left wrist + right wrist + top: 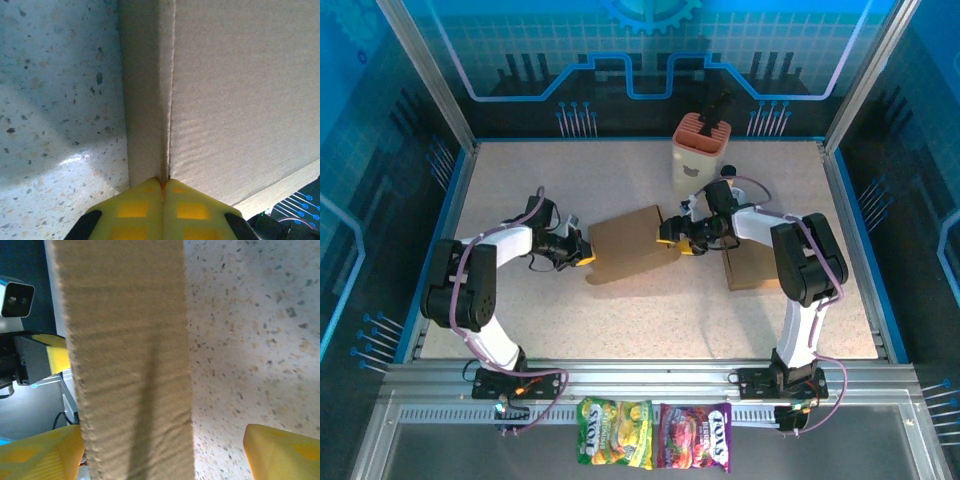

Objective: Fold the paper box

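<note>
The right arm (807,262) hides part of a cardboard piece (748,268), and the left wrist view crops the paper box (240,100).

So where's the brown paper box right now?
In the top view the paper box sits mid-table, between the left gripper pinching its left edge and the open right gripper straddling its right edge.

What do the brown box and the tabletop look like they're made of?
The brown paper box: corrugated cardboard, matte; faint ribbing shows across its panel. The pale speckled tabletop: probably stone-look laminate or terrazzo, slightly glossy, with soft light patches.
</note>
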Robot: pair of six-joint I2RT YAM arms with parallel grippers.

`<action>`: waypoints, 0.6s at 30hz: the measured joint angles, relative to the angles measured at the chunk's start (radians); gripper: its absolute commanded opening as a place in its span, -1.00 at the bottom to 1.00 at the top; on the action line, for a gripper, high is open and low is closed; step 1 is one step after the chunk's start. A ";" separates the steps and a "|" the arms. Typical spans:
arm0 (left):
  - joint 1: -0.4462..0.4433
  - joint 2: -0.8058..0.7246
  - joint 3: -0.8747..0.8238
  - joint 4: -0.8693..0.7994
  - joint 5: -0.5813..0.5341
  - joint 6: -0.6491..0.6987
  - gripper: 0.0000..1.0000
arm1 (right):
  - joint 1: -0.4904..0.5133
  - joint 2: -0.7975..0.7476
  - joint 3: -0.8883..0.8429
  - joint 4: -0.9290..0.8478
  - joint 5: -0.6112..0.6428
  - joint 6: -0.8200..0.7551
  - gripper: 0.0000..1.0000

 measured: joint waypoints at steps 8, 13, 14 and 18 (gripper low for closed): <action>0.003 0.012 0.000 0.015 0.018 0.000 -0.90 | 0.023 0.014 0.002 0.140 -0.058 0.116 0.37; 0.003 0.017 0.000 0.026 0.019 0.001 -0.88 | 0.025 0.014 -0.008 0.253 -0.084 0.208 0.20; 0.003 0.018 0.000 0.026 0.019 0.001 -0.88 | 0.025 0.014 -0.013 0.275 -0.087 0.227 0.18; 0.003 0.018 0.000 0.029 0.018 0.005 -0.84 | 0.032 0.014 -0.037 0.357 -0.095 0.306 0.08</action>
